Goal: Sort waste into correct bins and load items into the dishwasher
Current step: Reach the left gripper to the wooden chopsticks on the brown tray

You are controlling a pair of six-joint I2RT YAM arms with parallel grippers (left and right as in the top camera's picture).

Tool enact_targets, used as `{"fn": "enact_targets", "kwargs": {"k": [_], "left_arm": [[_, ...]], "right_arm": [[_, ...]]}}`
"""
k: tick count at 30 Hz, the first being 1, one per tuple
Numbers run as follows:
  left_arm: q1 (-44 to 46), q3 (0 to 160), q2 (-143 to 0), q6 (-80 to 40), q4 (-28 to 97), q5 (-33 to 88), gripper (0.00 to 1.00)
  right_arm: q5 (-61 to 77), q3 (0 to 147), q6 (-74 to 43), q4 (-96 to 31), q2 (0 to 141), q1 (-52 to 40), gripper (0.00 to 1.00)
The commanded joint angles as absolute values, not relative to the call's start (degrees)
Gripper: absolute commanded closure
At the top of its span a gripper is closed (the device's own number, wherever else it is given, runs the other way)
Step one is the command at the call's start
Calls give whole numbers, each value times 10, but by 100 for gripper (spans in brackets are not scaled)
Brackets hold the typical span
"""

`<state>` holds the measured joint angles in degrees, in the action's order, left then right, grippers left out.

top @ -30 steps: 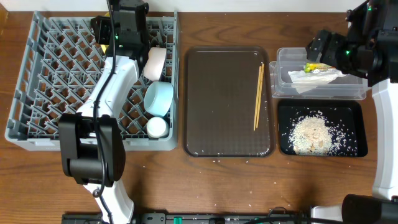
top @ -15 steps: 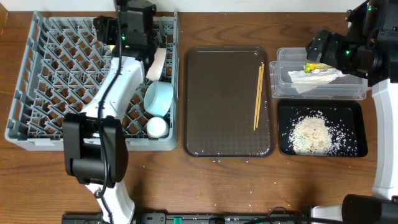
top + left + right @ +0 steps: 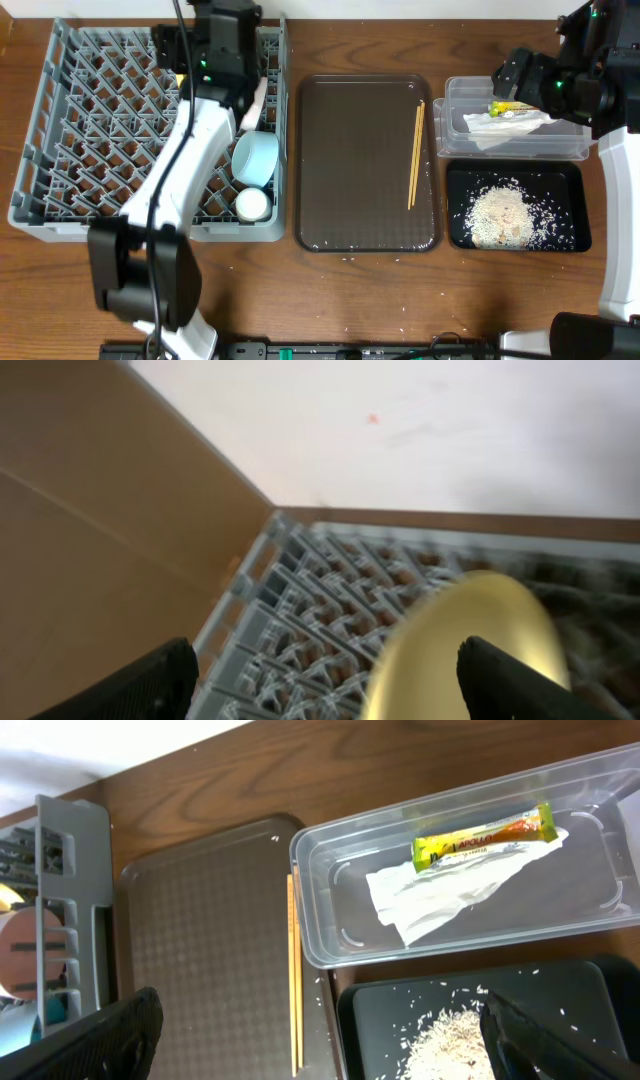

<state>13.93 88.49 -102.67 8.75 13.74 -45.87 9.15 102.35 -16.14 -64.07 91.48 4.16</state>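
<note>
The chopsticks [image 3: 416,155] lie lengthwise, far-to-near, along the brown tray's [image 3: 360,170] right edge, closer to the right gripper [image 3: 320,1032], spread wide and empty just right of the tray, than to the left gripper [image 3: 330,680], likewise spread, off its left side.

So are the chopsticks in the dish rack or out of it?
Out. The chopsticks lie flat along the right side of the brown tray, apart from the grey rack.
</note>
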Motion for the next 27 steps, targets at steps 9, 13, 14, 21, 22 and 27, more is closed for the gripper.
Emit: {"fn": "enact_targets", "kwargs": {"k": [9, 13, 14, 21, 22, 27], "left_arm": [[260, 891, -999, -219, 279, -9, 19], [305, 891, -1032, -249, 283, 7, 19], [317, 891, -1043, -253, 282, 7, 19], [374, 891, -1107, -254, 252, 7, 19], [380, 891, -1115, -254, 246, 7, 19], [410, 891, -1160, -254, 212, 6, 22]], "right_arm": [[88, 1029, -167, -641, 915, 44, 1], [88, 1029, -167, -641, 915, 44, 1], [88, 1029, -167, -641, 915, 44, 1], [88, 1029, -167, -641, 915, 44, 1], [88, 1029, -167, -641, 915, 44, 1], [88, 1029, -167, -641, 915, 44, 1]]}}
